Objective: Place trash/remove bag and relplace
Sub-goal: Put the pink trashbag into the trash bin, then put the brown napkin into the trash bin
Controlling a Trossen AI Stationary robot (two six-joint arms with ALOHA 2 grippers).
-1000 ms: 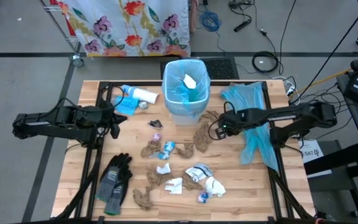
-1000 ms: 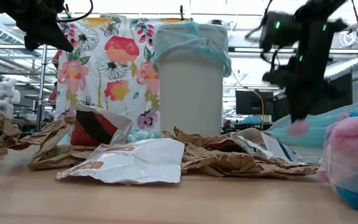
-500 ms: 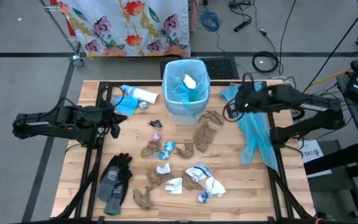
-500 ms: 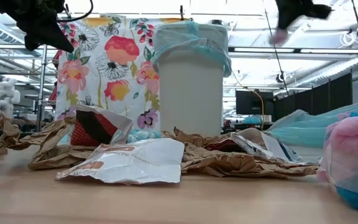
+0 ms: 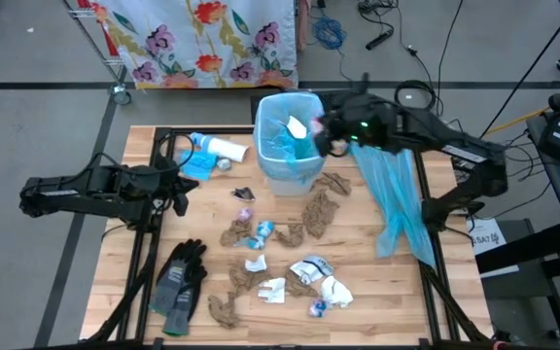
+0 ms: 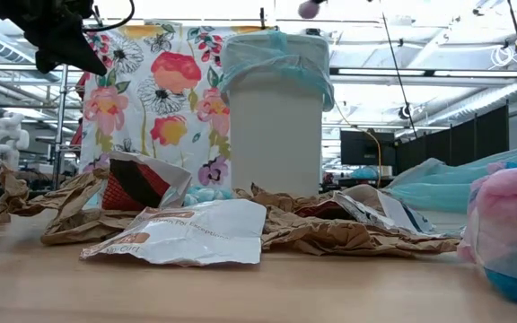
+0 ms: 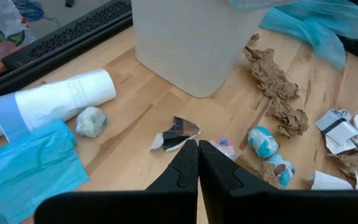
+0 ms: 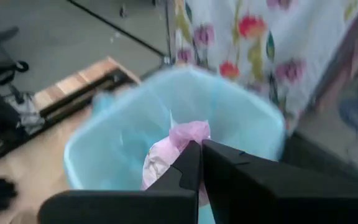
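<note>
pale blue plastic lines the trash bin (image 5: 291,136), which stands at twelve o'clock on the wooden tabletop (image 5: 397,292). the right gripper (image 5: 325,129) hangs over the bin's three o'clock rim, its fingers pinched shut on a pink and white wrapper (image 8: 174,149); the right wrist view shows that scrap held just above the open bin mouth. in the low view only a small pinkish blob (image 6: 310,8) shows high above the bin, probably the same wrapper, though it is too small to be sure.

the left gripper (image 5: 177,192) waits at nine o'clock above the tabletop, fingers closed and holding nothing.

the rest of the trash (image 5: 275,258) is strewn across the middle of the tabletop and down towards six o'clock: crumpled brown paper wads (image 5: 316,210), white scraps (image 5: 321,279) and small blue-tinted bits (image 5: 262,231). a loose blue bag (image 5: 397,194) lies draped at three o'clock, just beside the bin. a white roll of bags lies at eleven o'clock beside a blue sheet (image 5: 194,165). dark grey gloves (image 5: 179,285) lie at seven o'clock, well apart from the bin.
</note>
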